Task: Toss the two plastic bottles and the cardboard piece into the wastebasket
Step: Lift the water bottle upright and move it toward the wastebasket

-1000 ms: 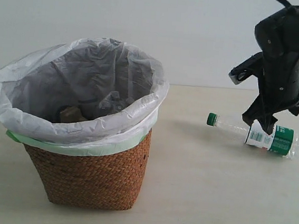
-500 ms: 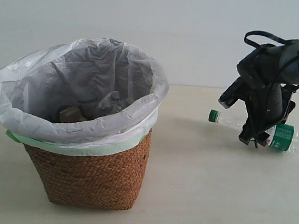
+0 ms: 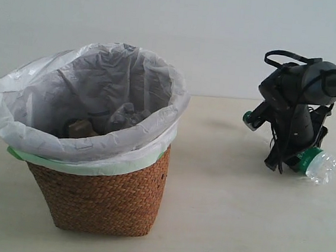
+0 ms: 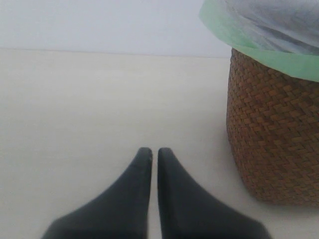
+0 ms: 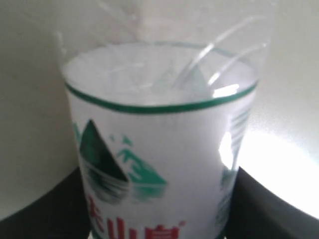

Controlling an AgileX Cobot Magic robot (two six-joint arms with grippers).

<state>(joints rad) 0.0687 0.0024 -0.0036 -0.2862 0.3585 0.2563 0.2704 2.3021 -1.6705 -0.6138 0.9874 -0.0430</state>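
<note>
While squeezing the green-capped bottle [image 3: 319, 168], lying on the tabletop [image 3: 224, 227] well to the right of the wastebasket [image 3: 98, 197], keep the right gripper [image 3: 283, 164] centred on the label [image 5: 159, 164], its fingers [image 5: 45, 214] set against both sides and seemingly pinching it; tighten gently to avoid buckling the thin clear plastic. Lift straight up, high enough to clear the white liner [image 3: 179, 103] at its rim, before carrying across and letting go over the opening. Leave the left gripper [image 4: 151, 151] parked low beside the woven side, fingers pressed together on nothing. Expect little grip from the pale, smooth tabletop, so guard against rolling. Count on open room all round, with only a plain light backdrop [image 3: 224, 36] behind and soft, even lighting
</note>
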